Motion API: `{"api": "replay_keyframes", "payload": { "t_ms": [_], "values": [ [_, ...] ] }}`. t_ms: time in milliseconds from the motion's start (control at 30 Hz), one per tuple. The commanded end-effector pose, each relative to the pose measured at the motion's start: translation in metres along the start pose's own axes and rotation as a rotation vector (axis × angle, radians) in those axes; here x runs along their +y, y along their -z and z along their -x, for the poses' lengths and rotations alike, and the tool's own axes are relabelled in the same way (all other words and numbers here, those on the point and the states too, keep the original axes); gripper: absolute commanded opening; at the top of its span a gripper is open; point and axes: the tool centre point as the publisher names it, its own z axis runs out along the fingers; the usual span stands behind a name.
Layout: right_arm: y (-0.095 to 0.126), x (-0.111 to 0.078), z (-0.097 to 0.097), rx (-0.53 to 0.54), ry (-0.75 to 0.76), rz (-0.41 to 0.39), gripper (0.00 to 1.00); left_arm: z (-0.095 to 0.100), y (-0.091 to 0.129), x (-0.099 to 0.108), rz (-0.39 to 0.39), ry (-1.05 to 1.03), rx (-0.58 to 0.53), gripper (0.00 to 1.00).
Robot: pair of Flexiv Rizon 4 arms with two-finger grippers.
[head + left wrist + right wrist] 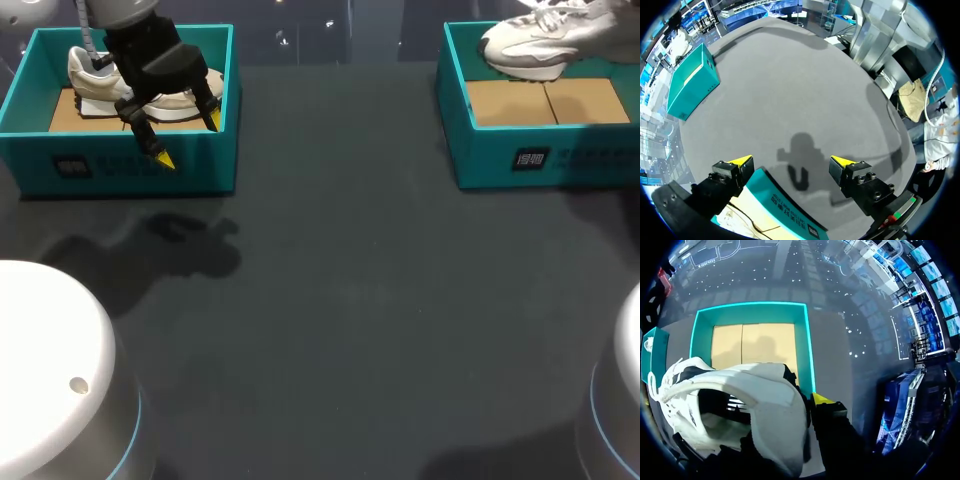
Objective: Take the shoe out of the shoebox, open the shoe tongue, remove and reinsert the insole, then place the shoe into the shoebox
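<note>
The grey shoe [535,45] is at the far right of the worktop [350,300], raised over the right shoebox [500,150]. It hangs above the far wall of this box and does not rest on the brown floor inside. In the right wrist view the right gripper [800,415] has the grey shoe [765,405] by its heel. One yellow fingertip [822,399] lies against the outside of the heel (the other one is hidden by the shoe), so the gripper is closed on the heel wall. The opening of the shoe faces the camera, and under it is the right shoebox [802,340] with nothing on its floor.

At the far left stands the left shoebox [130,165], and a cream shoe [100,80] lies inside it. The left gripper [187,139] is above the near wall of this box. In the left wrist view the left gripper [791,161] has its fingers wide apart and holds nothing. The near wall of the left shoebox [785,205] is under and between the fingers.
</note>
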Motion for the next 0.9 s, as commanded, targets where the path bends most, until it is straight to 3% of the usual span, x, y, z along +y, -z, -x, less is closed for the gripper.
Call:
{"api": "replay_keyframes", "payload": {
  "t_ms": [33, 267, 900],
  "values": [
    [-0.016, 0.000, -0.010, -0.022, -0.018, -0.012, 0.00, 0.000, 0.000, 0.000, 0.002, 0.000, 0.001, 1.00],
    [-0.035, -0.003, -0.006, -0.010, -0.061, -0.014, 0.00, 0.000, 0.000, 0.000, 0.002, 0.000, 0.001, 1.00],
    [-0.082, 0.014, -0.008, -0.043, -0.016, -0.018, 0.00, 0.000, 0.000, 0.000, 0.002, 0.000, 0.001, 1.00]
  ]
}}
